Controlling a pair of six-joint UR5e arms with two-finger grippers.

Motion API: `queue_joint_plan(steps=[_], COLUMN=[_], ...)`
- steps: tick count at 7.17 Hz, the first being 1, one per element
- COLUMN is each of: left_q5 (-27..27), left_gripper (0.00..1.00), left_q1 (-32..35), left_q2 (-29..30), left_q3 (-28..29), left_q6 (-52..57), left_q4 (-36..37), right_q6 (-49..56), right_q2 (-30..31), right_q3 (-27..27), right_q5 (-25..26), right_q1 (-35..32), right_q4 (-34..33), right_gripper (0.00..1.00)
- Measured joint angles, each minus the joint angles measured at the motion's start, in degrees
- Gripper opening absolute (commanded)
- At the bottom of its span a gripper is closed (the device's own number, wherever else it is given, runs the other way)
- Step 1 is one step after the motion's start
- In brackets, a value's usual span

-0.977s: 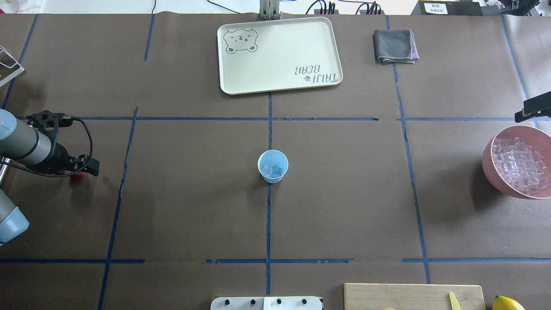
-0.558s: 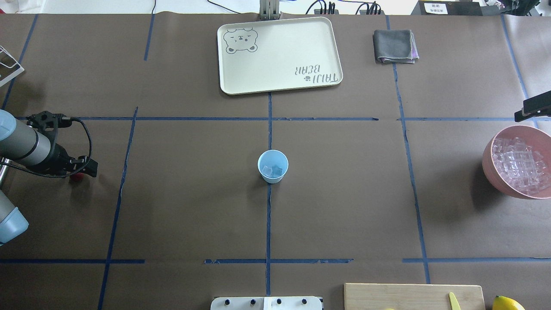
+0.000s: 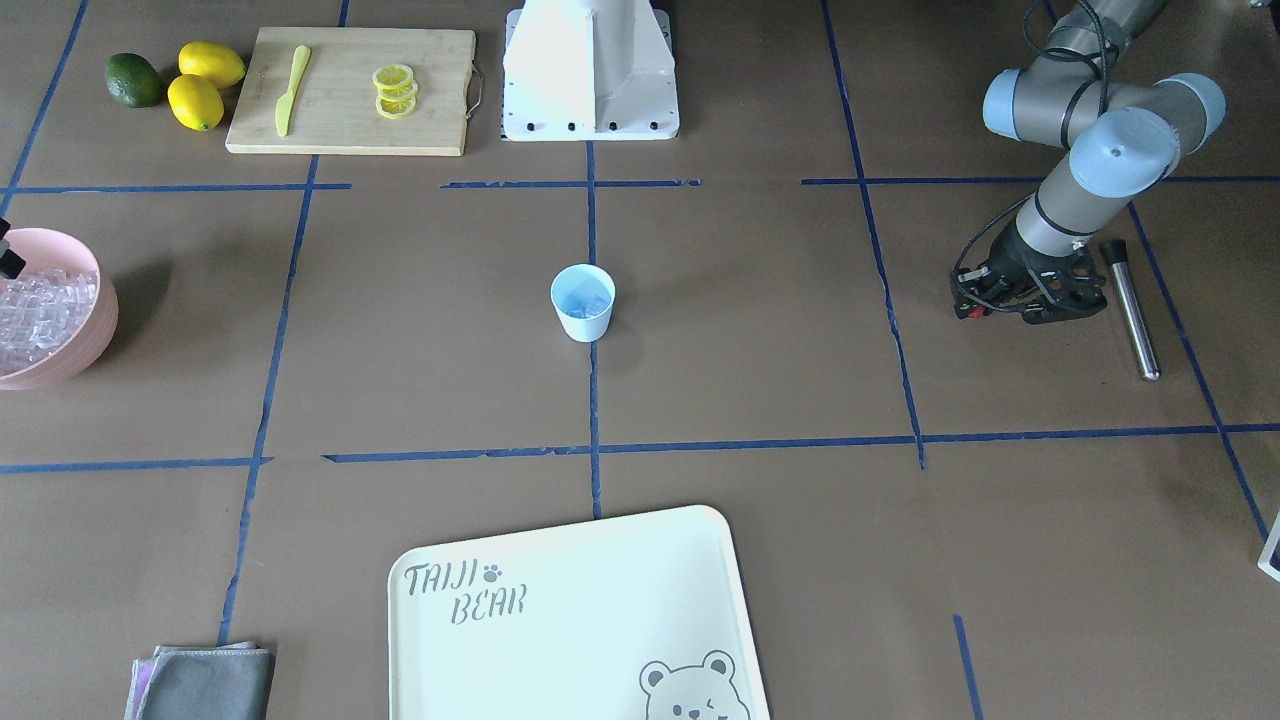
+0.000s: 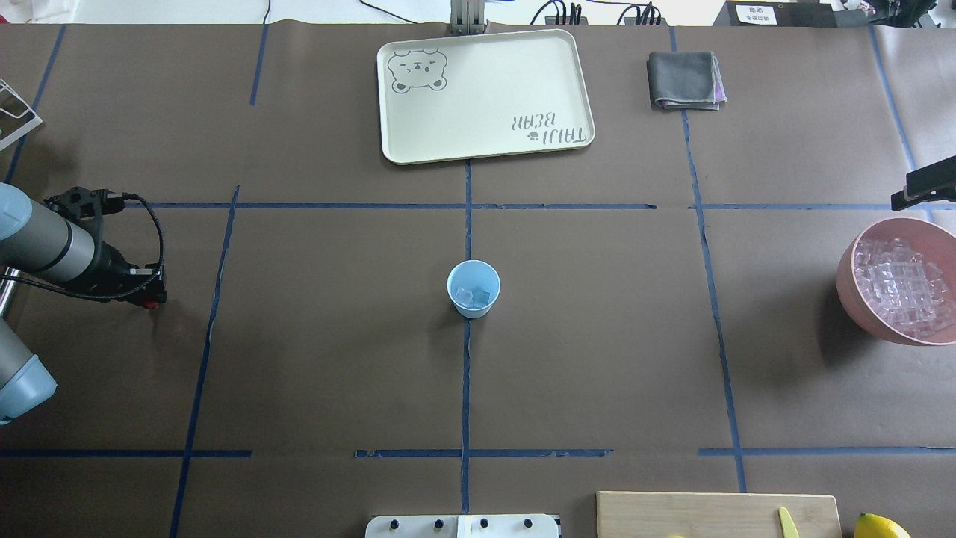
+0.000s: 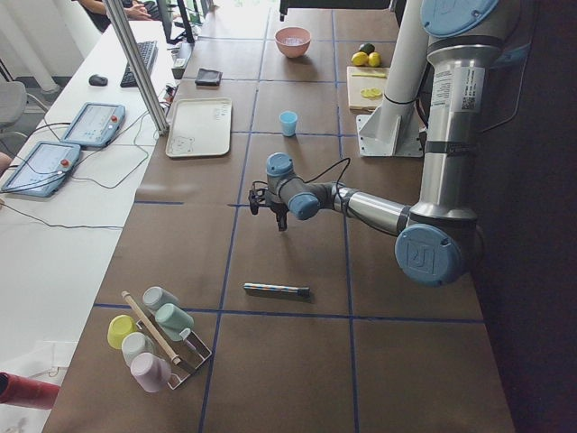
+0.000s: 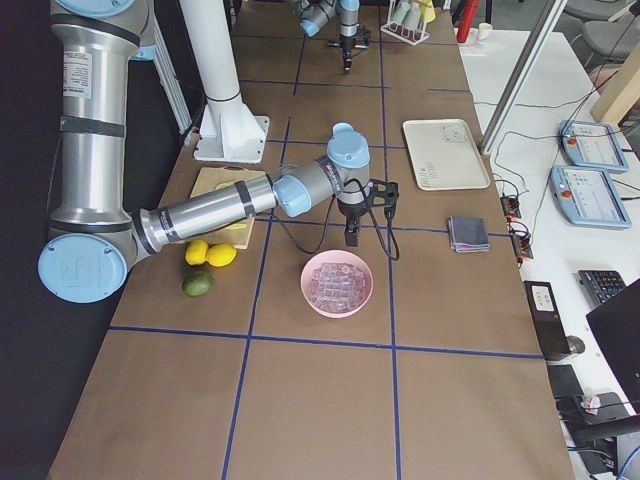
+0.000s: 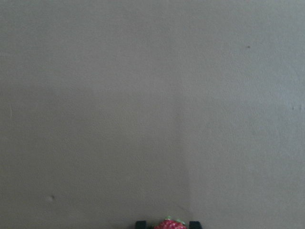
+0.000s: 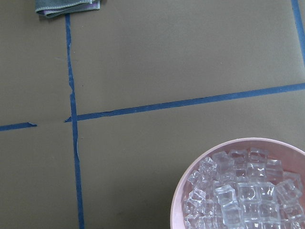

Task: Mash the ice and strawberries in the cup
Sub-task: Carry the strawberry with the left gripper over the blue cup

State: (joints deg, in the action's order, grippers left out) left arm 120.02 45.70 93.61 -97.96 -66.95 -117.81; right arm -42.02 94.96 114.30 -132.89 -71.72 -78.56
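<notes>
The light-blue cup [image 4: 473, 288] stands at the table's centre with a few ice pieces [image 4: 474, 297] in it; it also shows in the front-facing view [image 3: 583, 300]. My left gripper [image 4: 153, 297] is far left of the cup, low over the table, shut on the red strawberry [image 7: 170, 224], which sits between its two black fingertips [image 7: 141, 223]. The right arm's black end [image 4: 925, 187] hangs by the far rim of the pink bowl [image 4: 848, 288], which is full of ice [image 8: 243, 193]. No fingers show in the right wrist view, so its opening is unclear.
A metal rod [image 3: 1130, 305] lies beside my left gripper. A cream tray [image 4: 485, 93] and a grey cloth [image 4: 686, 80] are at the far side. A cutting board [image 3: 350, 88] with lemon slices and a yellow knife, plus lemons [image 3: 200, 85], lies near the base.
My left arm has shifted slightly toward the table's centre. The strawberry, before partly under the gripper, now shows at its fingertips. The cup and the right arm have not moved.
</notes>
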Motion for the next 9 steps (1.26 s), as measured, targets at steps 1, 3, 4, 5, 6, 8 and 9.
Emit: queue_joint_plan(steps=[1, 3, 4, 5, 6, 8, 9], left_q5=[0.41, 2.3, 1.9, -0.43, -3.82, -7.64, -9.48], left_gripper=[0.0, 0.0, 0.0, 0.0, 0.0, 0.01, 0.03], left_q1=[-0.17, -1.66, -4.07, -7.2, -10.43, -14.33, -15.85], left_q2=[3.47, 14.19, 20.46, 25.47, 29.8, 34.68, 35.75], left_q3=[-1.15, -2.67, -2.54, -2.06, -1.25, 0.04, 0.71], left_q6=[-4.83, -16.28, -22.97, -27.34, -29.31, -30.25, -30.29], left_q4=[0.23, 0.61, 0.72, 1.28, 3.18, 7.08, 7.68], right_q6=[0.01, 0.01, 0.01, 0.03, 0.07, 0.09, 0.09], right_q2=[-0.05, -0.09, -0.09, -0.13, -0.17, -0.13, -0.08], right_q3=[0.02, 0.0, -0.11, -0.31, -0.47, -0.25, -0.18], right_q5=[0.0, -0.05, -0.07, -0.14, -0.35, -0.83, -0.92], right_q1=[0.0, 0.0, 0.01, 0.01, 0.01, -0.05, -0.07], right_q4=[-0.01, -0.01, -0.01, 0.02, 0.13, 0.26, 0.3], right_gripper=[1.0, 1.0, 1.0, 1.0, 1.0, 1.0, 1.0])
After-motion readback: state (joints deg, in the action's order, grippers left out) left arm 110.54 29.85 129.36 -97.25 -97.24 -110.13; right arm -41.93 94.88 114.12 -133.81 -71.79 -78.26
